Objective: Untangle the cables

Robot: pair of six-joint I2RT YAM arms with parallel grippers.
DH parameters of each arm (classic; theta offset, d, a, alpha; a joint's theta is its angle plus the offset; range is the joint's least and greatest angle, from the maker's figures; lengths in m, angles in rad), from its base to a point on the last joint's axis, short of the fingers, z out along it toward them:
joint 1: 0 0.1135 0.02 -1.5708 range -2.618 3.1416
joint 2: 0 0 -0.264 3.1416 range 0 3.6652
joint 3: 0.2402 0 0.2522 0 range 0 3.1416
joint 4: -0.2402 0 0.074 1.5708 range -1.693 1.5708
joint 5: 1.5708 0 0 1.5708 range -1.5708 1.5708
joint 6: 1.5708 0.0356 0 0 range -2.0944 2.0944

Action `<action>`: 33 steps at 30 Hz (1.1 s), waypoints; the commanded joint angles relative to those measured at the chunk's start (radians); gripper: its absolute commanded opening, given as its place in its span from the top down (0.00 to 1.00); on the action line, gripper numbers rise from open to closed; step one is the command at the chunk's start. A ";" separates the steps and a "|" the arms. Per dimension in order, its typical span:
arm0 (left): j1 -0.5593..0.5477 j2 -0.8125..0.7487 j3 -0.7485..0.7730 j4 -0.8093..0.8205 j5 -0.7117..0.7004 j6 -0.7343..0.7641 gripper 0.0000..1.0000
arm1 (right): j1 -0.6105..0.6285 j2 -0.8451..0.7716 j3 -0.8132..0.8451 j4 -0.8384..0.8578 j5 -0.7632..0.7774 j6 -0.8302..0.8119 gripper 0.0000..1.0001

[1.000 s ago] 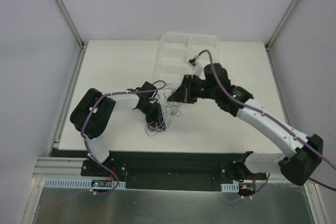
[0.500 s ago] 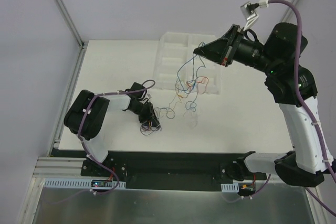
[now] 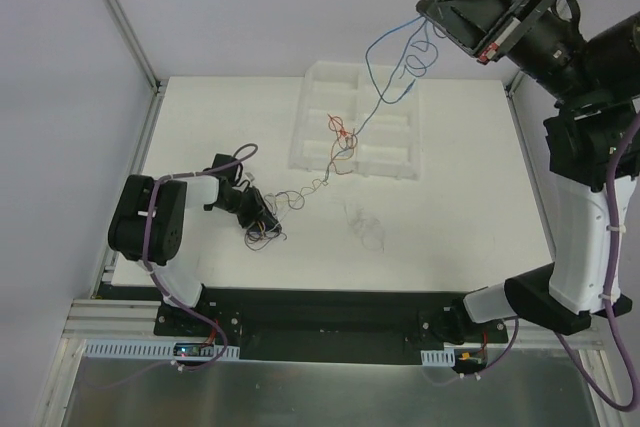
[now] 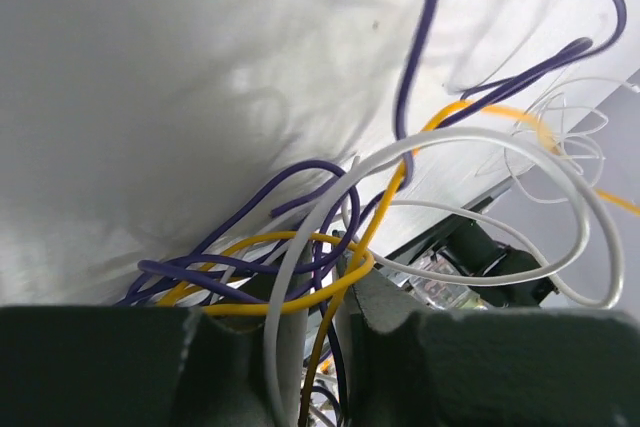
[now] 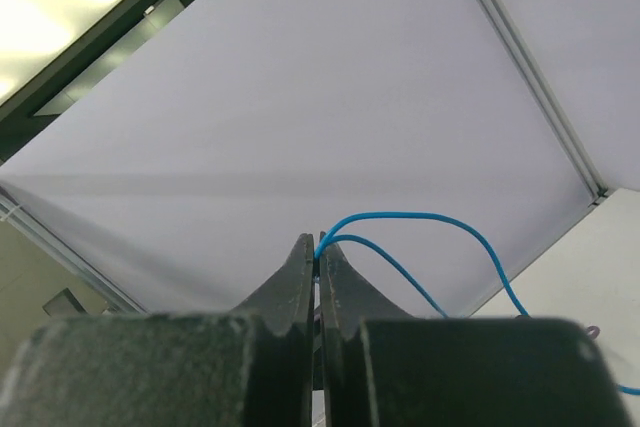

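Right pincer [image 3: 440, 9]: held high over the far right of the table [image 3: 470, 197], jaws pressed together on the blue cable [image 3: 385, 82]. The wrist view shows the loop nipped right at the tips.
Why so high: my guess is that the height draws the blue strand long and slides it out of the rest.
Left pincer [image 3: 262, 225]: low on the table at the near left, nearly closed, pinching a bunch of strands. Purple [image 4: 420, 47], yellow [image 4: 300, 302] and white [image 4: 480, 137] all run between its fingers.
Why so low: it looks like an anchor, holding the bulk down so the pull has something to work against.
Cables [image 3: 300, 192]: strung in a line between the two pincers, from the clump at the left, across the table, up to the raised arm.
Knot [image 3: 343, 135]: a small red-orange snarl partway along, seen over the clear tray [image 3: 322, 107]. Whether it touches the tray, I cannot tell from above.
Progress: partly done, I'd say. The blue is mostly drawn out, but the snarl and the left clump are not yet apart.
Risk: the knot may tighten under the pull.
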 commanded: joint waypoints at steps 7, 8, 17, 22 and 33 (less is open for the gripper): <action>0.083 -0.083 0.002 -0.120 -0.218 0.127 0.83 | -0.171 -0.207 -0.167 -0.182 0.068 -0.273 1.00; 0.098 -0.091 0.011 -0.134 -0.224 0.138 0.83 | -0.191 -0.216 -0.158 -0.230 0.091 -0.325 1.00; 0.260 -0.168 0.106 -0.238 -0.251 0.221 0.82 | -0.277 -0.267 -0.308 -0.531 0.253 -0.487 1.00; 0.266 -0.209 0.166 -0.289 -0.251 0.243 0.80 | -0.277 -0.304 -0.555 -0.566 0.208 -0.551 1.00; 0.192 -0.361 0.175 -0.298 -0.071 0.273 0.50 | 0.137 -0.193 -0.761 -0.332 0.195 -0.522 1.00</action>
